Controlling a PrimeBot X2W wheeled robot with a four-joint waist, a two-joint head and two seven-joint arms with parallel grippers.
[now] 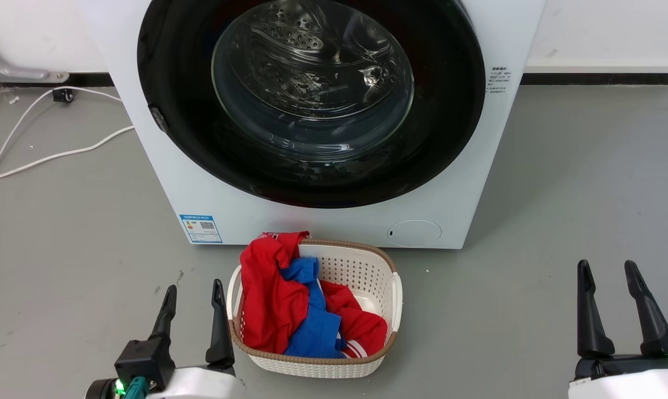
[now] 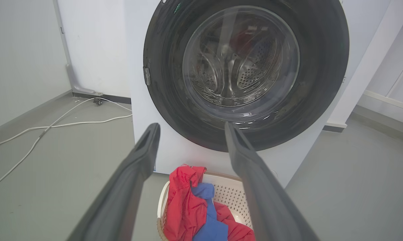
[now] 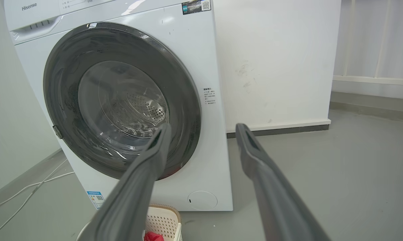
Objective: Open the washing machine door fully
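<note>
Head view: the washing machine door (image 1: 311,94) sits at upper centre, flush against the white machine (image 1: 478,183). Left gripper (image 1: 194,288) at lower left and right gripper (image 1: 606,266) at lower right, both jaws spread wide and empty, with the laundry basket (image 1: 397,293) between them.

Left wrist view: door (image 2: 241,60) at the top, jaws parted, nothing held.

Right wrist view: door (image 3: 121,100) at upper left, jaws apart, empty.

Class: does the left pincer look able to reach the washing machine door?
Likely yes: the left pincer is open and empty; the basket sits to its right, leaving the washing machine door unobstructed.
</note>
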